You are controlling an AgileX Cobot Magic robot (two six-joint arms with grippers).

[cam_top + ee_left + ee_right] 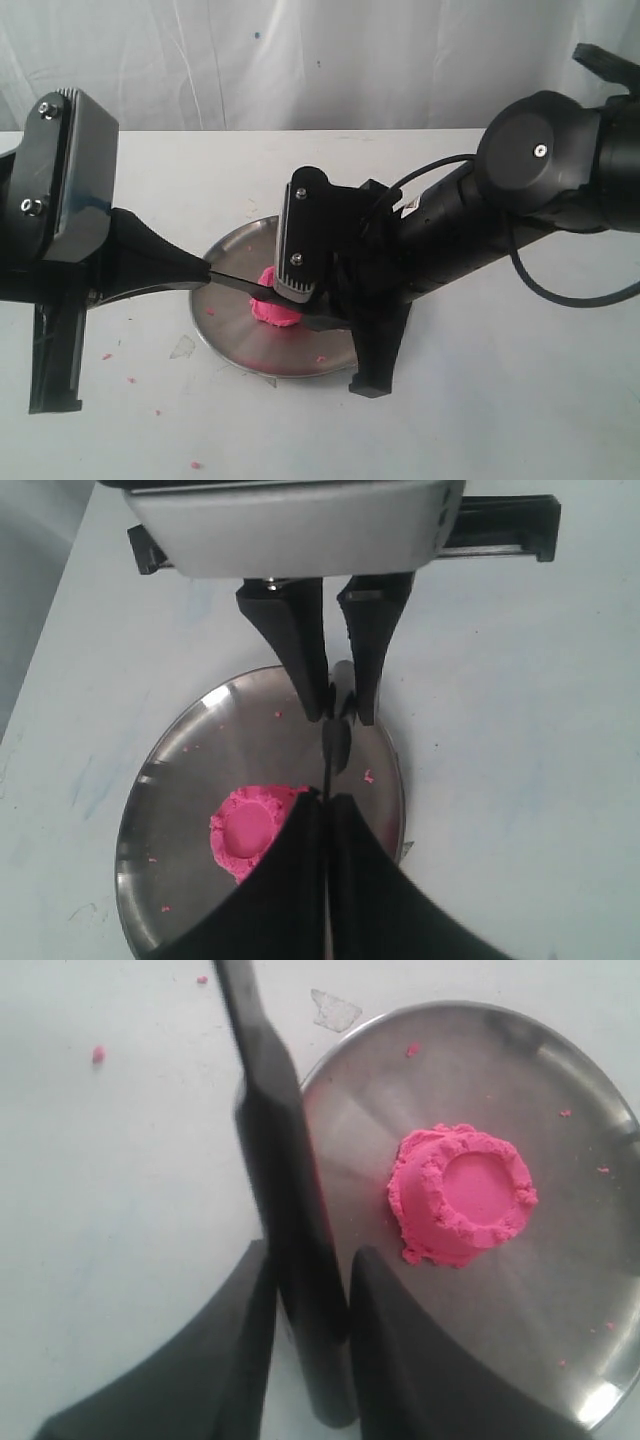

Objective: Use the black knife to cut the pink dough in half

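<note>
The pink dough is one cup-shaped mound with a ridged rim, sitting on the round steel plate. The black knife hangs aslant well above the plate, beside the dough and apart from it. My left gripper is shut on the thin blade end. My right gripper is closing around the rounded handle, whose butt sticks out past the fingers. In the exterior view the right wrist hides part of the dough.
Pink crumbs lie scattered on the white table and on the plate. A scrap of clear film lies by the plate's rim. A black cable loops off the right arm. White cloth hangs behind.
</note>
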